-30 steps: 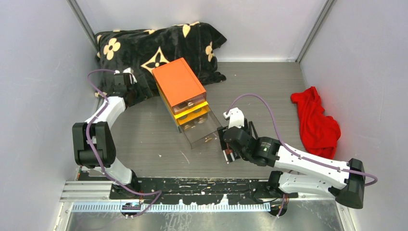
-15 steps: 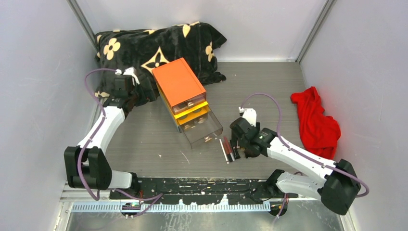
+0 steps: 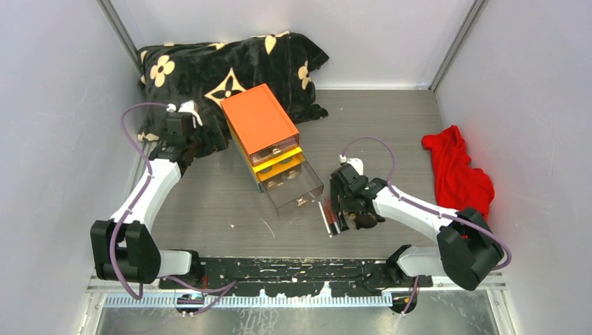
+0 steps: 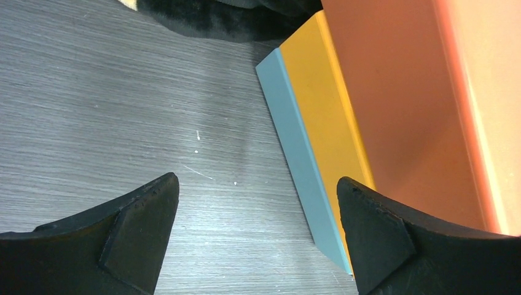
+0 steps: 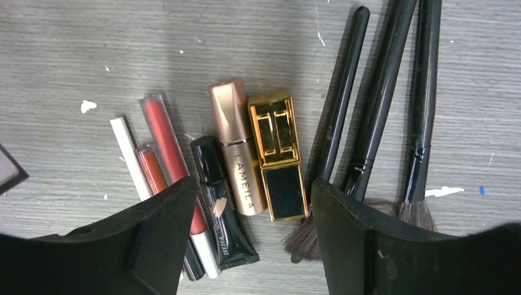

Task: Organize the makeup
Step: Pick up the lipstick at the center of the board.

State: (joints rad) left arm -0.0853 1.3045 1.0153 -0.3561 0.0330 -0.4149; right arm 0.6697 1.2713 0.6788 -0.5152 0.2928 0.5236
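The makeup [image 3: 331,218] lies in a row on the table in front of the open drawer. In the right wrist view I see a white stick, slim red tubes [image 5: 164,141], a black tube [image 5: 220,200], a gold tube [image 5: 236,141], a gold-and-black lipstick [image 5: 279,153] and three black brushes [image 5: 378,110]. No pink palette shows. My right gripper [image 5: 252,187] hangs open and empty just above the tubes, also in the top view [image 3: 347,204]. My left gripper [image 4: 257,181] is open and empty beside the box's left side [image 3: 199,136].
The orange-topped box [image 3: 260,118] stands mid-table with its lowest clear drawer [image 3: 293,187] pulled out; its side shows at the right of the left wrist view [image 4: 399,92]. A black flowered blanket [image 3: 223,63] lies at the back left. A red cloth [image 3: 457,174] lies at the right.
My right gripper has come down to just above the makeup row, and that arm's elbow has moved inward. My left gripper has risen a little, staying by the box.
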